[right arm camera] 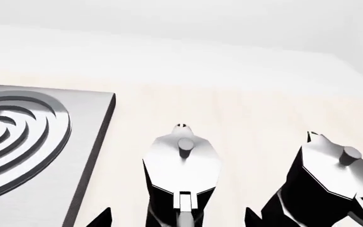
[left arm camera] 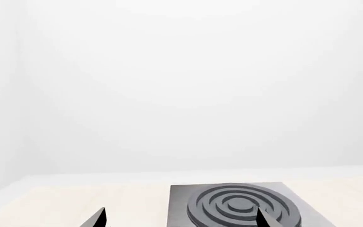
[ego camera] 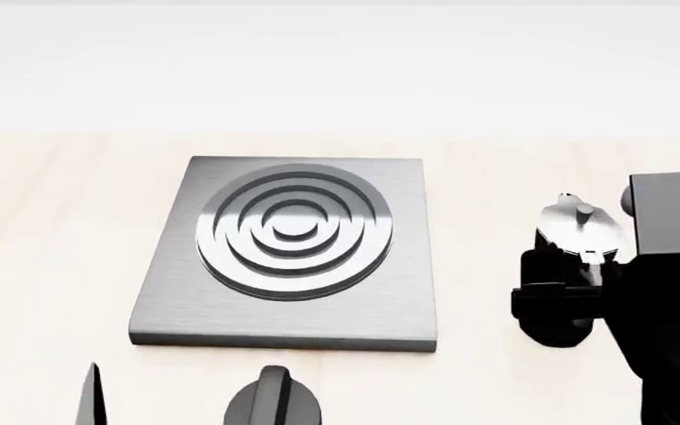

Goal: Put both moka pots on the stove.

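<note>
The stove (ego camera: pixel 405 292) is a square dark-grey plate with a raised ring burner, lying mid-table. Two black moka pots with silver lids stand to its right. In the right wrist view the nearer pot (right arm camera: pixel 181 161) has its handle towards the camera, and the second pot (right arm camera: pixel 332 179) stands beside it. My right gripper (right arm camera: pixel 176 218) is open, its fingertips on either side of the nearer pot and apart from it. The head view shows one pot (ego camera: pixel 579 223) behind the right gripper (ego camera: pixel 552 305). My left gripper (left arm camera: pixel 181 220) is open and empty, low in front of the stove (left arm camera: pixel 181 203).
A short round black finger of my left gripper shows just in front of the stove's near edge. The other left finger (ego camera: pixel 89 398) shows near it. The light wooden table (ego camera: pixel 45 248) ends at a white wall behind.
</note>
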